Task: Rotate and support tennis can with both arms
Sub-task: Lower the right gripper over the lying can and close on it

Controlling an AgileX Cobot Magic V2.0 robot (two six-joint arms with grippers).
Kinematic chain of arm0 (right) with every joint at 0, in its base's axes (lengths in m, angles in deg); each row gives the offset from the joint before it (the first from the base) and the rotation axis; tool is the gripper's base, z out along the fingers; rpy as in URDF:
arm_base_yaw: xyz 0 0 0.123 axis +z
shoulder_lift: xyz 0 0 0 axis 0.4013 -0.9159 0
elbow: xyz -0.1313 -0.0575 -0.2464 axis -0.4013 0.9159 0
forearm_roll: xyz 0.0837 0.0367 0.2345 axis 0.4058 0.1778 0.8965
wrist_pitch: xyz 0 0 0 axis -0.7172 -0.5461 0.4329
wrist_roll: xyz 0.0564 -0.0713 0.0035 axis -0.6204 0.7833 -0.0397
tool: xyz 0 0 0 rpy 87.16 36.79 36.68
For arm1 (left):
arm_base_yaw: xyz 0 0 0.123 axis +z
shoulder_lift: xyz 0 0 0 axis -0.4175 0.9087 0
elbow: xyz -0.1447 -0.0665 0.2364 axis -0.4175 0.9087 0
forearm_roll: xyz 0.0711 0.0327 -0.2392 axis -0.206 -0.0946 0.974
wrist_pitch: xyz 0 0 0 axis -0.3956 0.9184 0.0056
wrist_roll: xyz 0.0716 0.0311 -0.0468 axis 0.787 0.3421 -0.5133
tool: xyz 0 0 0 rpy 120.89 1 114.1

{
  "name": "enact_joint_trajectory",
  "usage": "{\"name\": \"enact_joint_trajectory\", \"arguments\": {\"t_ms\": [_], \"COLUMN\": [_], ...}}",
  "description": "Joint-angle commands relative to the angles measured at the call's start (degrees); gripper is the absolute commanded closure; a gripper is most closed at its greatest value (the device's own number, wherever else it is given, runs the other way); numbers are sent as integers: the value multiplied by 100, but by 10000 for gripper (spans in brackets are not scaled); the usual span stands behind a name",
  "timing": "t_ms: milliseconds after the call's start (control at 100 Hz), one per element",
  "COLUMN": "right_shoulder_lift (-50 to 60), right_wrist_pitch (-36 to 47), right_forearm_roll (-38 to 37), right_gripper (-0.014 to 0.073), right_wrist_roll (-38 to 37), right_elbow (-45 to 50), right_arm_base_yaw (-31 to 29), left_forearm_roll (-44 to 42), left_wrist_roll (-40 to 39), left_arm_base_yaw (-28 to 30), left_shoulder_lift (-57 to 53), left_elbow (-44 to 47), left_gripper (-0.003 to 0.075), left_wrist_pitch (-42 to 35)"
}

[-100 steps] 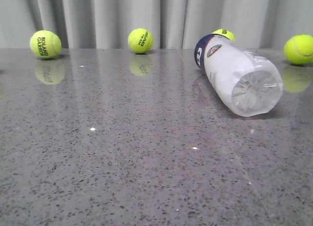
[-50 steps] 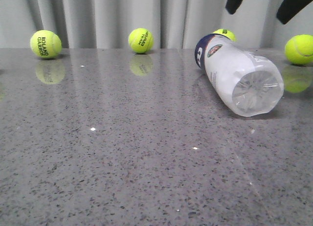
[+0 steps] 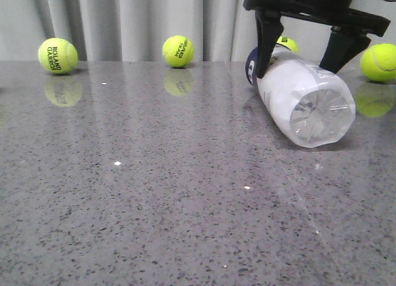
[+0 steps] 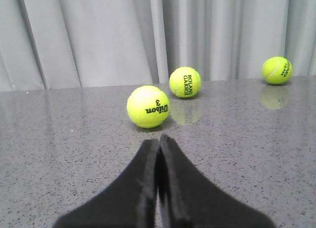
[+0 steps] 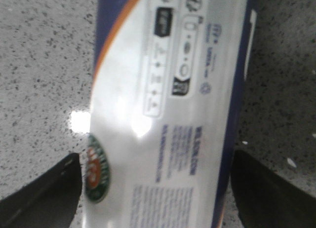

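Right gripper [image 3: 302, 63] wide open, fingers straddling tennis can [image 3: 303, 100] – can lying on table [image 3: 154, 193], clear end toward 5 o'clock. Left gripper [image 4: 159, 144] fingers pressed together, empty.

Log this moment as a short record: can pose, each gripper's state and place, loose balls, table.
can pose: tennis can lying on its side, clear end toward camera
right gripper: open, fingers astride the can
left gripper: shut, holds nothing, away from can
loose balls: Wilson ball, Roland Garros ball
table: grey speckled
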Motion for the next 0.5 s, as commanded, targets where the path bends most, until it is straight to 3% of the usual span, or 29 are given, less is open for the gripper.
{"name": "enact_joint_trajectory", "arguments": {"t_ms": [0,490], "right_shoulder_lift": [130,-87], "right_wrist_pitch": [96,79], "right_forearm_roll": [60,44], "right_gripper": [-18,5], "right_wrist_roll": [-10,101], "right_elbow": [-189,-189], "right_arm_base_yaw": [-8,-8], "left_forearm_roll": [18,18], "left_wrist_roll": [-63,-63], "left_arm_base_yaw": [-21,-21], "left_shoulder_lift": [-189,-189], "left_elbow": [259,259], "left_gripper": [740,740], "left_wrist_pitch": [-491,-491]}}
